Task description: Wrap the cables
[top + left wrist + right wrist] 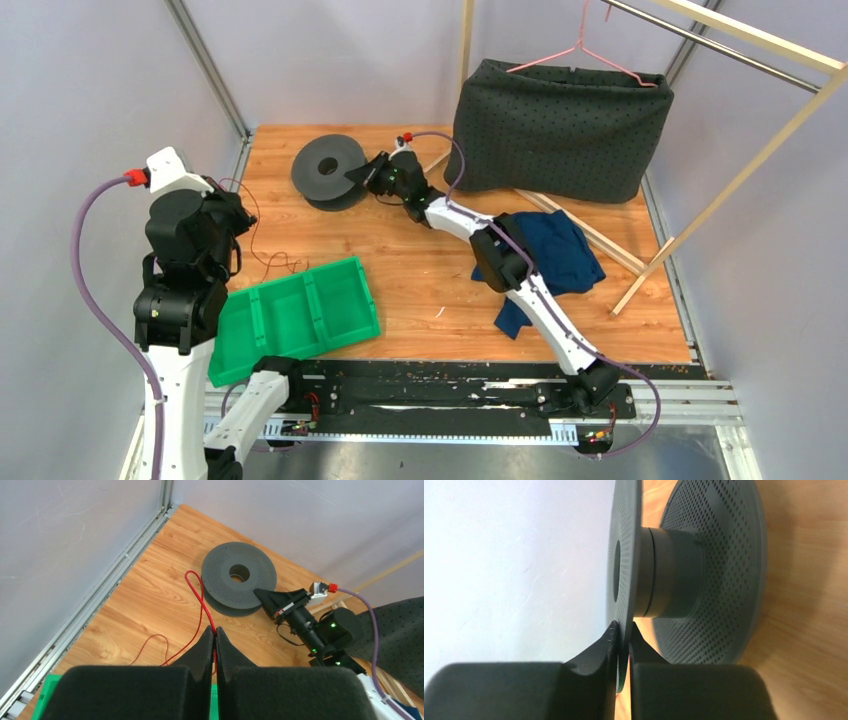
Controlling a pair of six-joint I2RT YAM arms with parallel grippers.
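Left claw (pixel 215 630): clenched on the cables (pixel 200 600), with a red strand pinched between the closed pads, and hung above the table (pixel 430 280) at its left side
Right claw (pixel 623 630): clamped on the rim of the upper flange of the spool (pixel 222 580), one finger on each face of it
Cables: ran from the left pinch in a narrow red loop toward the spool but stayed well short of its edge; also trailed in slack curls on the wood near the green tray (pixel 300 315)
Spool: sat at the far left part of the table, near the back wall; lay flat or slightly tipped by the right grip, could not be told which
Done so far: judged as set-up only, with both grips taken, one on the cables and one on the spool
Hub: showed bare in the right wrist view, with no turn of wire on the side facing the lens
Left to do: judged as nearly all of it, namely bringing the strand in between the flanges, laying turn after turn on the hub, and taking up the slack from the table
Hidden: far side of the hub, blocked by the flange and the fingers
Cut off: free ends of the cables, not traced in any view
Hard to make out: whether a dark strand ran with the red one inside the left pinch; too thin to tell from above
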